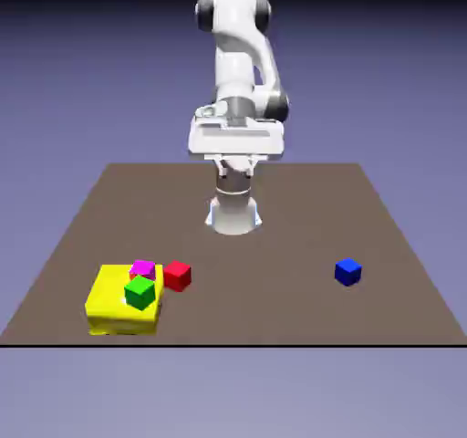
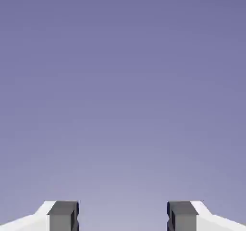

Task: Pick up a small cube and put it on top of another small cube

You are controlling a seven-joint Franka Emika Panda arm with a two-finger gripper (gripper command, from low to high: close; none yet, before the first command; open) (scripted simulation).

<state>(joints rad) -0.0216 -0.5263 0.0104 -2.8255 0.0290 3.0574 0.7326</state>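
Gripper (image 2: pixel 123 218) spread wide, holding nothing. Red cube (image 1: pixel 177 275) just beside yellow block (image 1: pixel 114 307); magenta cube (image 1: pixel 142 268) and green cube (image 1: pixel 140 292) atop that block.

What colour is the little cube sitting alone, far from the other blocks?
Blue. The lone cube shows best in the exterior view, on the table's right side.

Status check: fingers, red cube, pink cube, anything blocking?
Gripper open, empty, aimed at backdrop. Red cube on table beside yellow block. Pink cube on block, green cube close by.
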